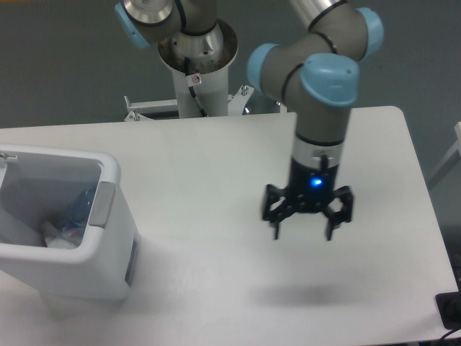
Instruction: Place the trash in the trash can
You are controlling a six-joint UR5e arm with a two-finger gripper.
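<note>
The white trash can [108, 252] stands at the left edge of the table, with a grey handle panel on its right wall. Inside it lies the trash: a clear water bottle with a pale blue label [78, 210] and a crumpled translucent wrapper [57, 236] at the bottom. My gripper [302, 233] hangs above the right half of the table, far from the can. Its fingers are spread open and hold nothing.
The arm's base column [194, 68] stands behind the table's back edge. A dark object [450, 310] sits at the table's front right corner. The gripper's shadow [299, 295] falls on the tabletop below it.
</note>
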